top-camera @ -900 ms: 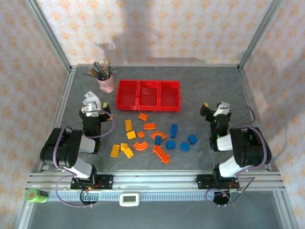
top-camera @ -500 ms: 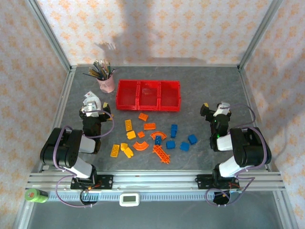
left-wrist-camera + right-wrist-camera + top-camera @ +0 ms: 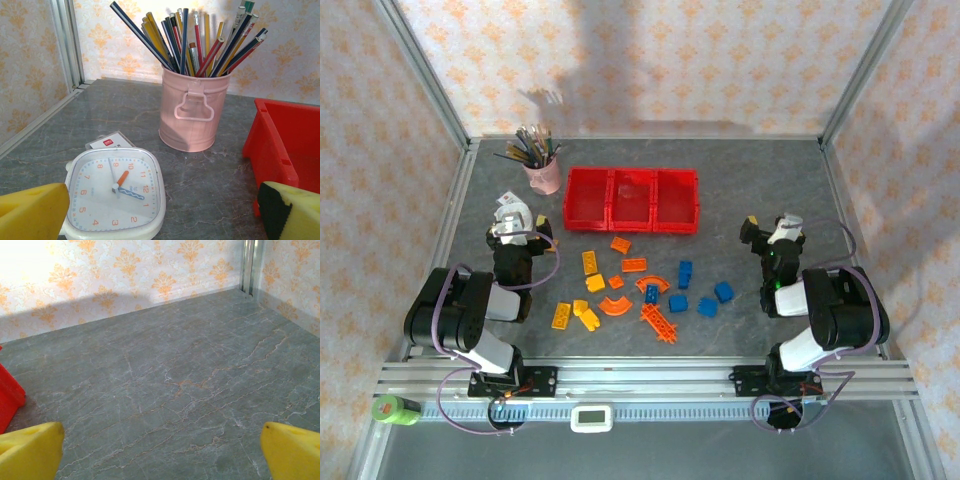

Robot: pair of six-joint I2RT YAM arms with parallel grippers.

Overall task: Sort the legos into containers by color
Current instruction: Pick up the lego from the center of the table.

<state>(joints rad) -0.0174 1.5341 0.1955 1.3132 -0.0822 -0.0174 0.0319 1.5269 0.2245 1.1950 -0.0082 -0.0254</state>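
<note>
The legos lie loose on the grey table between the two arms: orange ones (image 3: 634,264), yellow ones (image 3: 589,262) and blue ones (image 3: 685,273). Behind them stand the containers (image 3: 631,199), three red bins joined in a row. My left gripper (image 3: 510,216) hovers left of the pile and is open; its yellow fingers (image 3: 30,212) stand wide apart with nothing between them (image 3: 162,215). My right gripper (image 3: 772,226), to the right of the pile, is open too, over bare table (image 3: 162,452). A red bin's end (image 3: 285,140) sits at the right in the left wrist view.
A white clock (image 3: 115,195) lies just under and ahead of my left gripper. A pink cup (image 3: 194,112) of pencils and brushes (image 3: 544,172) stands behind it, left of the bins. Metal frame posts and patterned walls ring the table. A red bin corner (image 3: 9,395) shows left.
</note>
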